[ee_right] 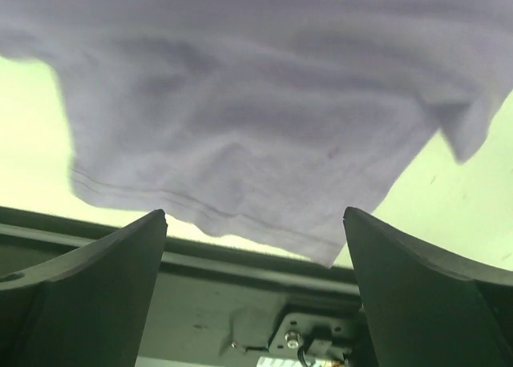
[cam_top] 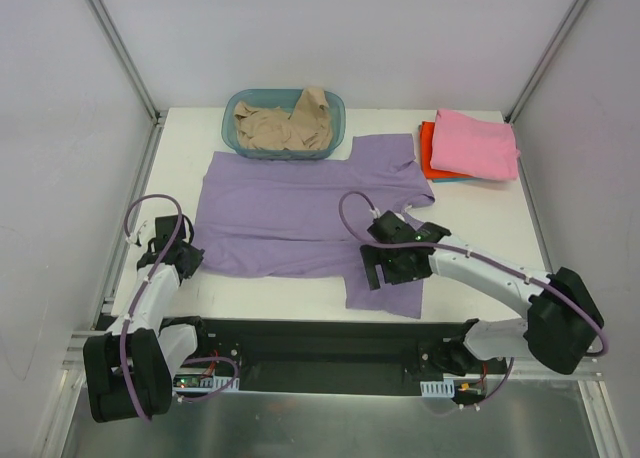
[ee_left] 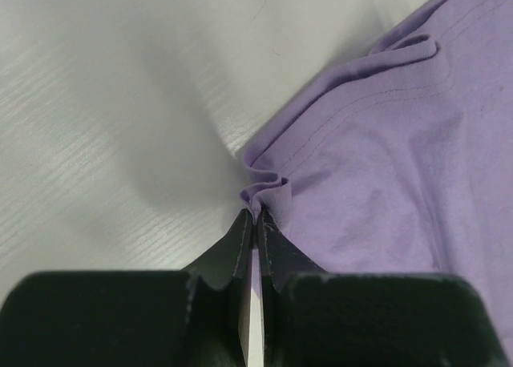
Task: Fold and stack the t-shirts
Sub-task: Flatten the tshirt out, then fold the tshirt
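A lavender-purple t-shirt (cam_top: 290,213) lies spread flat on the white table, one sleeve reaching toward the near edge. My left gripper (cam_top: 188,258) is shut on the shirt's near left corner; in the left wrist view the jaws (ee_left: 256,219) pinch a small bunched fold of the lavender cloth (ee_left: 377,167). My right gripper (cam_top: 383,270) is open and empty over the near sleeve; in the right wrist view (ee_right: 255,215) the sleeve hem (ee_right: 256,102) lies beyond the fingers. A beige t-shirt (cam_top: 285,123) lies crumpled in the basket. A folded pink t-shirt (cam_top: 478,143) rests on an orange-red one (cam_top: 428,153).
The translucent teal basket (cam_top: 230,128) stands at the back centre, touching the lavender shirt's far edge. The folded stack is at the back right. A black rail (cam_top: 320,343) runs along the table's near edge. White walls enclose the table.
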`<state>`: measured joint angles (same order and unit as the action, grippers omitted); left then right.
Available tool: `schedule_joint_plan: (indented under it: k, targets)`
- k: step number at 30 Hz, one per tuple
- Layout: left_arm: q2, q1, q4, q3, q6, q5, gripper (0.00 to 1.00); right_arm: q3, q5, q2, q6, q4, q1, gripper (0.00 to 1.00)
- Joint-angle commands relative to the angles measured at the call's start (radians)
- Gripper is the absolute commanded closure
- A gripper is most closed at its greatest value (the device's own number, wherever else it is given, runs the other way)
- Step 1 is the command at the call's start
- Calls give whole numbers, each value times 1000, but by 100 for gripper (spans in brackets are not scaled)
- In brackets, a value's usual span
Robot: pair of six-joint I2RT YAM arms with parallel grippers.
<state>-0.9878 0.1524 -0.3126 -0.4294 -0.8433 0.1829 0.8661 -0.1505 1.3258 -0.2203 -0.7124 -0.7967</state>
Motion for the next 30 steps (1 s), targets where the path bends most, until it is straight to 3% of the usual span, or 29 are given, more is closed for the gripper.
schedule_joint_plan:
  k: [1, 6, 14, 18, 21, 26, 28, 29, 30]
  targets:
    - [20, 9, 21, -5, 26, -13, 100, -107, 15, -57, -129, -113, -33, 5]
    - [20, 9, 20, -8, 29, -20, 100, -208, 104, -132, -223, -75, -45, 23]
    - [24, 7, 20, -3, 29, -30, 100, -248, 45, -91, -271, 36, -41, 27]
    - [31, 7, 20, 0, 27, -20, 100, -239, 25, -4, -278, 70, -16, 40]
    - [34, 9, 20, 1, 29, -19, 100, -246, 3, 41, -292, 70, -15, 43]
    - [55, 7, 12, 3, 36, -25, 100, -265, 14, 30, -347, 62, -15, 79]
    - [92, 7, -8, 1, 33, -30, 100, -268, 19, -40, -356, 10, -24, 86]
    - [110, 7, -17, 0, 32, -28, 100, -266, 25, -81, -355, -14, -32, 99]
    - [154, 7, -61, -3, 26, -11, 100, -263, 26, -158, -355, -44, -39, 99]
